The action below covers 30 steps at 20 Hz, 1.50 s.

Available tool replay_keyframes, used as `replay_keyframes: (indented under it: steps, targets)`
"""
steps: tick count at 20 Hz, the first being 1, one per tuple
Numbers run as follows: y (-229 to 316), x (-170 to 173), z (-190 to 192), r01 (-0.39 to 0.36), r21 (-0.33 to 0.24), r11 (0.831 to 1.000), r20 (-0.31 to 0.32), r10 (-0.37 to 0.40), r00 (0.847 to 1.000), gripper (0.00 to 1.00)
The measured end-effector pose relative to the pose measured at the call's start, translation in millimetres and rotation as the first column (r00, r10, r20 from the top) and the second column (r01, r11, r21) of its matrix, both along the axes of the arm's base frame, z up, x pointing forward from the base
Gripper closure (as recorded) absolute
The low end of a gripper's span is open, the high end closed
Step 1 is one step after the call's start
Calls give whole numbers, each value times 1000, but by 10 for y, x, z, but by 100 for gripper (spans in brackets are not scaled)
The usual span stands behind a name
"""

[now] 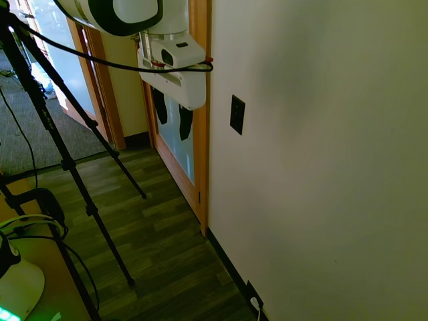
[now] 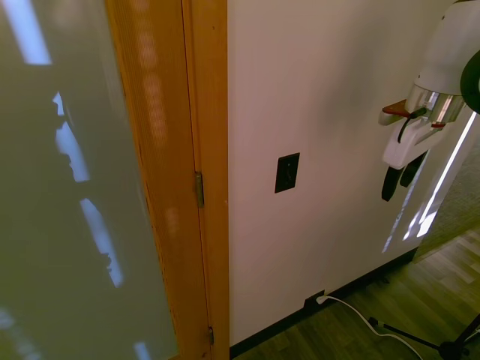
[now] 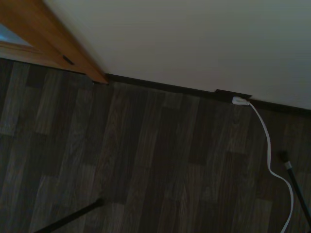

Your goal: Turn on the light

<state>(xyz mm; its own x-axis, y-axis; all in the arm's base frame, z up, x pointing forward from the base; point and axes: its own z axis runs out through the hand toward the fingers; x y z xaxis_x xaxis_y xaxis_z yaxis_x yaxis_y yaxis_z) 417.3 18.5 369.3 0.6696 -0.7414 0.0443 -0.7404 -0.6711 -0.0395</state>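
light switch (image 2: 287,172): small black upright wall plate, untouched.

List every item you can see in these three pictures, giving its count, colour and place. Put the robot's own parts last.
Black rectangular wall switch plate: one, black, upright on the white wall, right of the door frame.
Black outlet plate: one, black, low at the baseboard.
White plug with cord: one, white, in the outlet, cord trailing over the floor.
Wooden door frame: one, orange-brown, left of the switch.
Dark wood-plank floor: one, dark brown, below the wall.
White robot hand: one, white with black fingers, fingers apart, hanging away from the switch.
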Motion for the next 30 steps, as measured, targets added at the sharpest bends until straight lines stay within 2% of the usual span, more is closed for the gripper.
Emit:
replay_keyframes:
  steps: [2, 5, 8, 12, 16, 17, 19, 25, 30]
  targets:
    - [2, 10, 2, 0, 0, 1000, 0, 0, 1000, 0]
    - [59, 69, 77, -6, 0, 1000, 33, 6, 999, 0]
    - [216, 199, 147, -1, 1, 1000, 108, 1, 994, 0]
    - [372, 428, 84, 35, 19, 999, 221, -39, 974, 0]
    - [468, 618, 15, 105, 12, 994, 306, -104, 946, 0]
    - [502, 631, -20, 149, 16, 989, 318, -146, 937, 0]
    - [516, 629, -25, 155, 8, 988, 324, -149, 934, 0]
    - [628, 676, -294, 106, 20, 994, 372, -106, 922, 0]
    - [557, 1100, -467, 118, 12, 993, 400, -113, 910, 0]
